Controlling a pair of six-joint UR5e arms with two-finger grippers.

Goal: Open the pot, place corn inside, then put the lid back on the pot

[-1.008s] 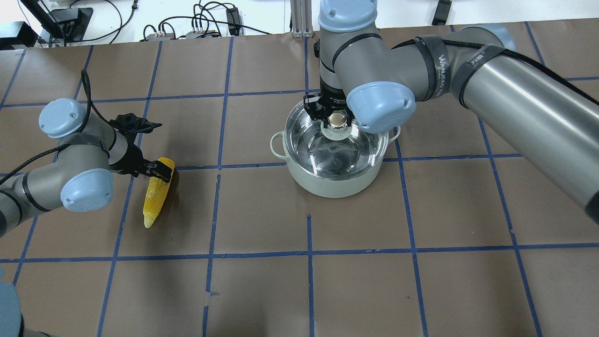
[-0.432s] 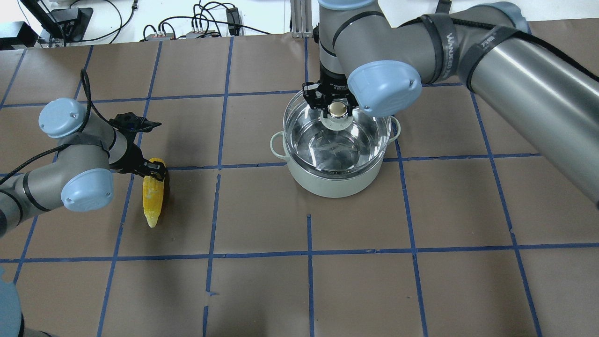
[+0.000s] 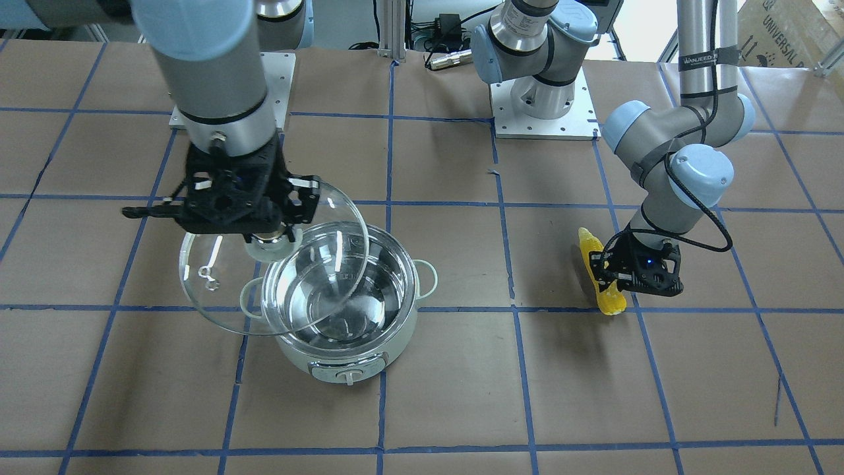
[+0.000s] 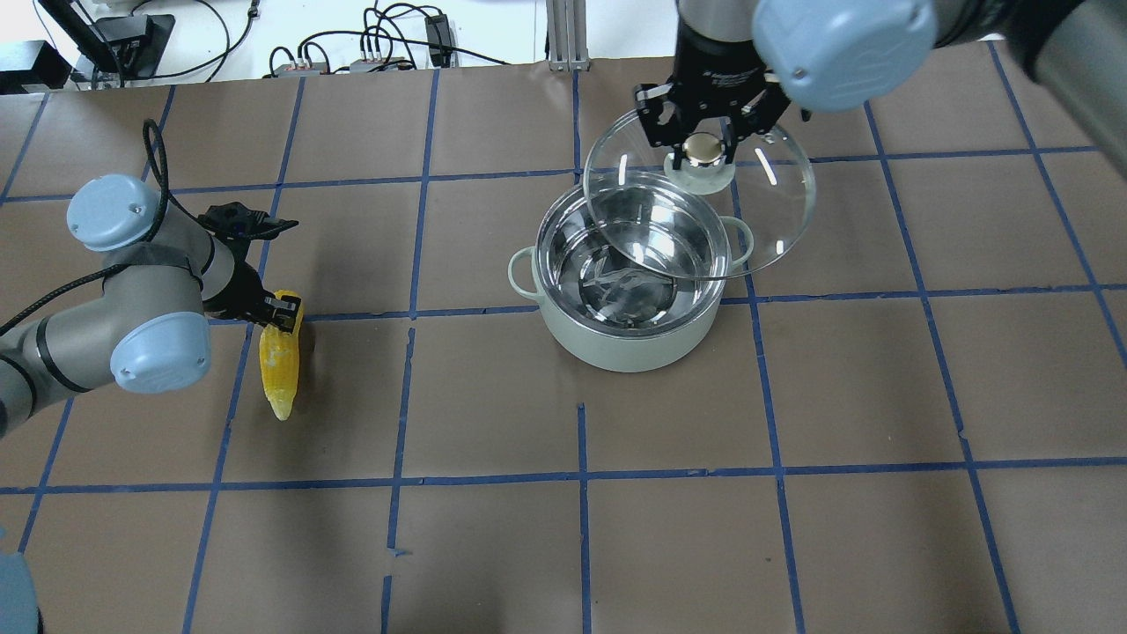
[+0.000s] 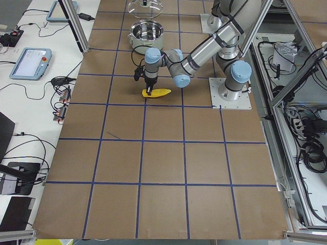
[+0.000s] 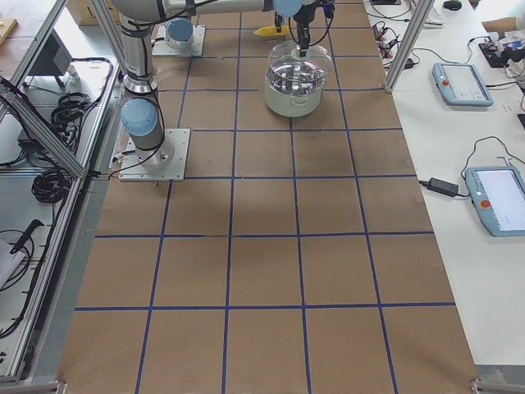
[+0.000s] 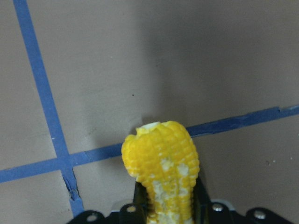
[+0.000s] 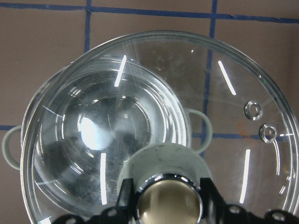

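Note:
The pale-green pot [image 4: 616,348] stands open at the table's middle, its steel inside empty; it also shows in the front view [image 3: 395,333]. My right gripper [image 4: 702,150] is shut on the knob of the glass lid [image 4: 775,220] and holds it tilted above the pot's right rim, as the front view [image 3: 217,290] and right wrist view [image 8: 224,88] show. The yellow corn [image 4: 280,374] lies left of the pot. My left gripper [image 4: 280,315] is shut on its thick end [image 7: 161,158]. I cannot tell whether the corn's tip touches the table.
Brown paper with a blue tape grid covers the table [image 4: 581,528]. Cables and boxes [image 4: 379,48] lie beyond the far edge. The arm bases [image 3: 541,99] stand on the robot's side.
My right gripper has lifted the lid off the pot and carried it up and to the right. My left gripper has closed on the corn, which has swung straighter.

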